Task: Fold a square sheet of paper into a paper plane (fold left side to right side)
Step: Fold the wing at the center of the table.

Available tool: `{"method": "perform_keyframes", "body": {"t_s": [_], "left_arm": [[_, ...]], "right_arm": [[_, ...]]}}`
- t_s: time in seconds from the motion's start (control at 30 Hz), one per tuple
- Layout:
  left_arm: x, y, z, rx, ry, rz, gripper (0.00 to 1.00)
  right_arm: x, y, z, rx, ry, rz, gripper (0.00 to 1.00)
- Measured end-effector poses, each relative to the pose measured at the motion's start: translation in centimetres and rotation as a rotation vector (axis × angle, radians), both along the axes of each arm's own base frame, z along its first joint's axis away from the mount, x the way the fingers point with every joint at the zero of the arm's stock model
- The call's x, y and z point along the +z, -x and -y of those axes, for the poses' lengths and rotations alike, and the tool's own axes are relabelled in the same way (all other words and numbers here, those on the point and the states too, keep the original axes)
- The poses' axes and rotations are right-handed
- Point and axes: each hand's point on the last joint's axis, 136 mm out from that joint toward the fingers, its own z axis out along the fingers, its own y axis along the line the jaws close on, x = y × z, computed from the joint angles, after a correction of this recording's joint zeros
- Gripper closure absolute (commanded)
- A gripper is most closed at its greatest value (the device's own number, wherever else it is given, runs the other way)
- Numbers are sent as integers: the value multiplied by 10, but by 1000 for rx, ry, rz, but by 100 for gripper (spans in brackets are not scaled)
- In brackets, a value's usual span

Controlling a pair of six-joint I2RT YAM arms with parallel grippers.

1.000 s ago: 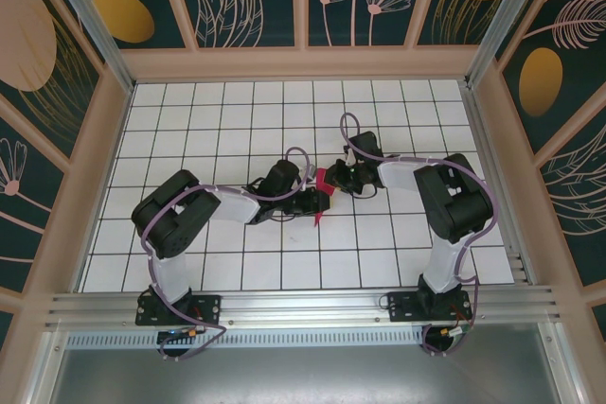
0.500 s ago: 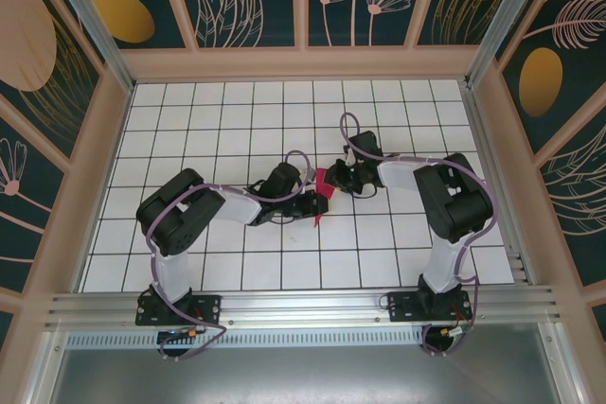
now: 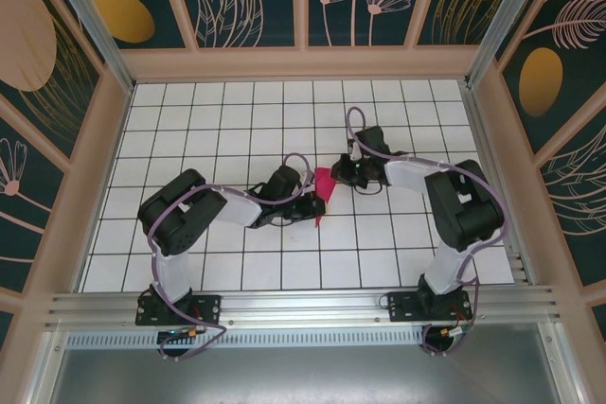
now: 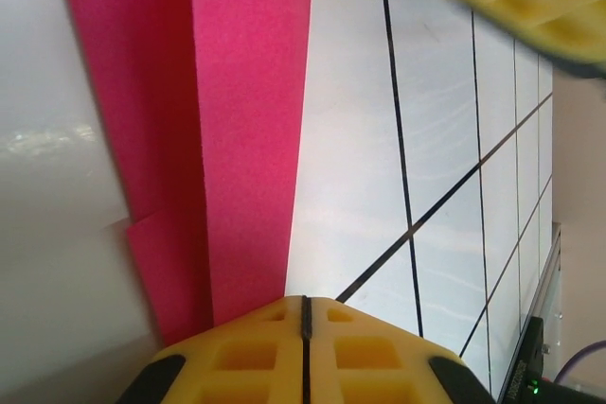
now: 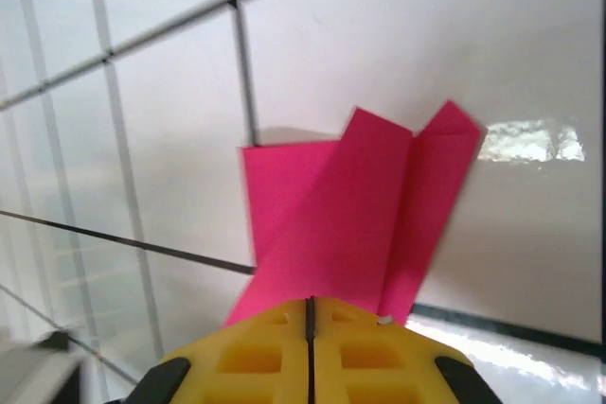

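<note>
One desk of white tiles carries a single folded magenta-pink paper plane. Two robot arms stand at its near edge: one left arm and one right arm. Two purple cables show, one looping along each arm. There are two grippers, the left gripper and the right gripper, each with two yellow fingers.

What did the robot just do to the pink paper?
The left fingers and the right fingers both closed, the left ones pressing on the paper and the right ones lifting off it. They also seem to have drawn slightly apart, so more pink shows from above. The paper stayed in the middle of the table, still folded narrow.
</note>
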Motion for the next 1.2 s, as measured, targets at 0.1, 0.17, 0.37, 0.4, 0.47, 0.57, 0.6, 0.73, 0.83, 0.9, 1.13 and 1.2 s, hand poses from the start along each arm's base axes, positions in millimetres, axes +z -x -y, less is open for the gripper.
{"method": "perform_keyframes", "body": {"t_s": [0.1,0.17,0.37,0.4,0.47,0.57,0.6,0.73,0.83,0.9,1.13,1.2], "left_arm": [[-1,0,0,8,-4,0,96],[-1,0,0,10,-5,1,97],[-1,-1,0,12,-8,2,97],[-1,-1,0,12,-8,2,98],[-1,-1,0,12,-8,2,98],[-1,-1,0,12,-8,2,98],[-1,-1,0,12,-8,2,98],[-1,-1,0,12,-9,2,99],[-1,-1,0,12,-9,2,99],[-1,-1,0,13,-9,2,99],[-1,-1,0,12,-9,2,100],[-1,-1,0,13,-9,2,100]], "right_arm": [[27,4,3,-2,-27,68,98],[33,12,5,2,-41,91,98],[7,47,-4,46,-48,22,98],[5,49,-6,53,-50,17,98],[1,47,-11,59,-57,17,98],[-8,45,-12,61,-54,5,98],[-12,45,-13,62,-51,-5,98],[-22,42,-17,68,-46,-24,98],[-25,39,-19,70,-46,-29,98],[-25,36,-21,71,-46,-26,98],[-23,35,-24,80,-48,-18,98],[-22,36,-27,87,-50,-16,98]]}}
